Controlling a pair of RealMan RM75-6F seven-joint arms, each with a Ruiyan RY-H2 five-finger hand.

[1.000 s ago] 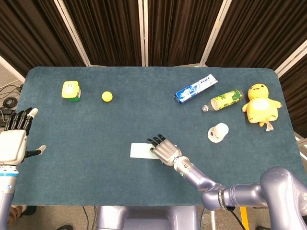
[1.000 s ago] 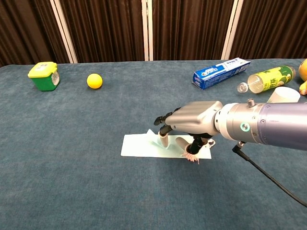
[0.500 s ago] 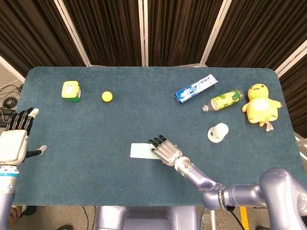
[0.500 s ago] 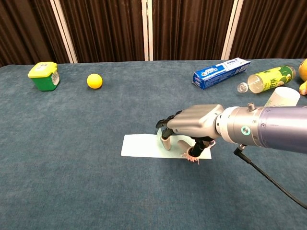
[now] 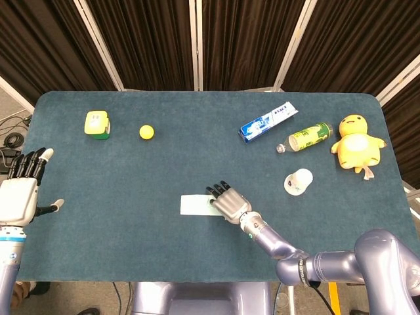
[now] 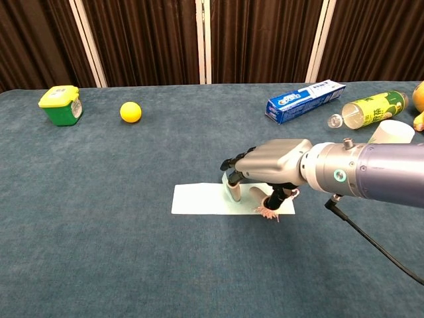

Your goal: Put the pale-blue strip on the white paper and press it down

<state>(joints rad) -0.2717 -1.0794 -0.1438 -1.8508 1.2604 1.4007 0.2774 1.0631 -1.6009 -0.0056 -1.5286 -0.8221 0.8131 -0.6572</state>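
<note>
A pale-blue strip lies flat on the teal table near its front middle. I cannot tell the white paper apart from it; only a paler edge shows at the sheet's right end. My right hand is over the sheet's right half, palm down, fingers bent down with their tips touching the sheet. It holds nothing. My left hand hovers past the table's left edge, fingers spread and empty; it shows only in the head view.
A green-and-yellow tub and a yellow ball sit at the back left. A toothpaste box, a green bottle, a white cup and a yellow plush duck are at the right.
My right hand has slid a little to the right, and the sheet under its fingertips has shifted the same way. The left hand has stayed put.
</note>
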